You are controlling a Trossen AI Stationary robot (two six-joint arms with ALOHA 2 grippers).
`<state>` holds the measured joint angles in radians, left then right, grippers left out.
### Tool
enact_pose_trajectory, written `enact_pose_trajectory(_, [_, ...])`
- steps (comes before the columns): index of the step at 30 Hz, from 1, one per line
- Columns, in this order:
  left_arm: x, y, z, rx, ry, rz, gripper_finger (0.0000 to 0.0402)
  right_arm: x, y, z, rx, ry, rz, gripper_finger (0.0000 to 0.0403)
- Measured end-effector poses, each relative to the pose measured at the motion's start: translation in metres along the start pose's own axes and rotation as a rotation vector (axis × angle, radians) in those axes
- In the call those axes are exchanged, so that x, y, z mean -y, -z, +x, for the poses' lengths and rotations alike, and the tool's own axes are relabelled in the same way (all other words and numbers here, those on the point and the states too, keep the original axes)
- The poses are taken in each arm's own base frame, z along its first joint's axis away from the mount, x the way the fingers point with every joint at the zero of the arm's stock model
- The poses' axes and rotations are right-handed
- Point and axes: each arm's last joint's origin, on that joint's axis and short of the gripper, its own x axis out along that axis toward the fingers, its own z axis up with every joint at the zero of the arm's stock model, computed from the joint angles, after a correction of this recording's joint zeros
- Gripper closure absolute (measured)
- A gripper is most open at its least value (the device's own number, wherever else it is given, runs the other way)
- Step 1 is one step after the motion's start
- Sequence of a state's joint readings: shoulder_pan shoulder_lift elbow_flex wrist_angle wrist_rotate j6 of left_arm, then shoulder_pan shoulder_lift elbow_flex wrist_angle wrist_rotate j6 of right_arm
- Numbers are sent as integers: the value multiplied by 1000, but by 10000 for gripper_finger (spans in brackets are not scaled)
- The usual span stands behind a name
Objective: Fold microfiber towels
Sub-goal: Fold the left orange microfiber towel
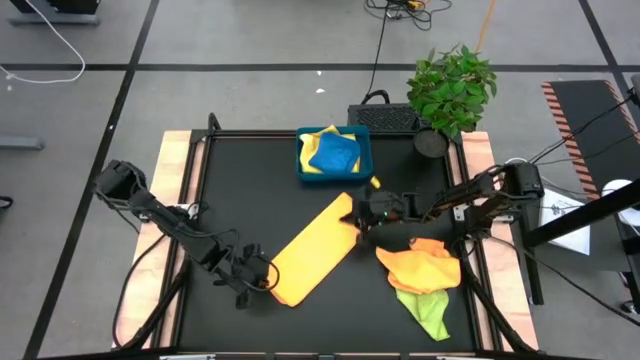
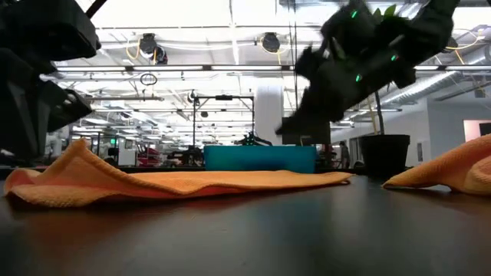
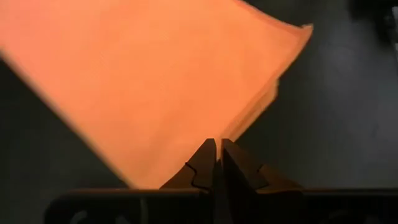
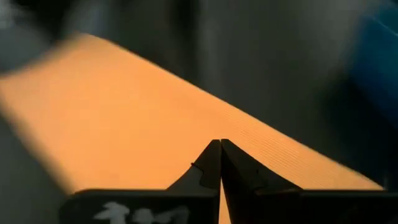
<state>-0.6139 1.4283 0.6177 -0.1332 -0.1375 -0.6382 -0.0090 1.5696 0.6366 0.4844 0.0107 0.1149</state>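
Table (image 1: 250, 170): black top.
Tray (image 1: 362, 160): far edge.
Folded orange towel (image 1: 312, 250): near side of tray.
Orange and green towels (image 1: 425, 280): right of the folded one.

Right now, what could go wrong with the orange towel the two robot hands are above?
The left gripper and right gripper are each shut but empty above one end of the folded orange towel. If they grip it and pull unevenly, a corner might slip out and the fold could fall open. The crumpled towel pile lies close to the right arm, which might snag it.
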Motion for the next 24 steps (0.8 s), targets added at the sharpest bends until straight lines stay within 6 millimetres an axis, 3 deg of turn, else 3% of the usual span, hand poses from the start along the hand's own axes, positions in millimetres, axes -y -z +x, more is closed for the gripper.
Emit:
enact_pose_trajectory(5, [-3,1,-11,-38,-80,-13,376,-48,-9,-2,44,-109,-158,403])
enact_pose_trajectory(9, [5,-16,-24,0,-134,60,376,-68,-16,-4,88,-82,-269,403])
enact_pose_trajectory(16, [9,-39,-34,149,-318,274,376,-58,-28,-3,171,-2,-284,403])
enact_pose_trajectory(24, [0,-57,-32,252,-361,277,376,-48,-36,-2,230,26,-266,403])
